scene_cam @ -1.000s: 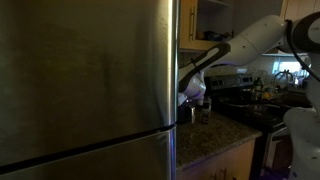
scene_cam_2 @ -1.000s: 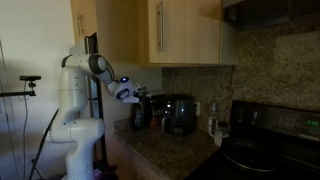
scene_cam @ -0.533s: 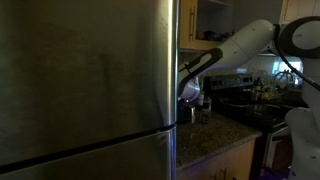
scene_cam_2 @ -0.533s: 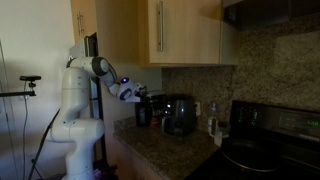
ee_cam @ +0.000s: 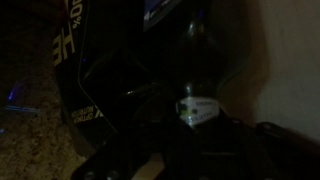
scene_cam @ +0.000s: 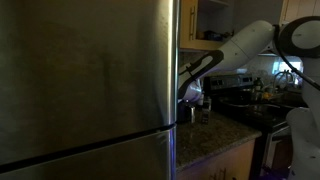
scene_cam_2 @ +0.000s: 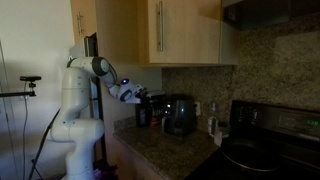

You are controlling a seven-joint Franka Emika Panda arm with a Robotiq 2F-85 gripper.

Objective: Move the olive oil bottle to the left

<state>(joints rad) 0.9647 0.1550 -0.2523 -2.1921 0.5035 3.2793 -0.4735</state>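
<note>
Item: granite countertop [scene_cam_2: 165,146], dim kitchen. Olive oil bottle [scene_cam_2: 143,113], dark, upright, at the counter end nearest the robot's base, close to the back edge; in the wrist view its neck [ee_cam: 196,62] fills the middle of the picture above a pale band. Gripper [scene_cam_2: 137,97], on the white arm [scene_cam_2: 80,75], sits at the top of the bottle; in an exterior view it shows [scene_cam: 190,94] just past the edge of the refrigerator [scene_cam: 85,80]. The jaws are narrow, clamped on the bottle. Black appliance [scene_cam_2: 181,114], just beside the bottle, along the back edge. Small white bottle [scene_cam_2: 212,122], farther along, near the stove [scene_cam_2: 262,150] at the far end. Wooden cabinets [scene_cam_2: 185,30] above the back edge.
</note>
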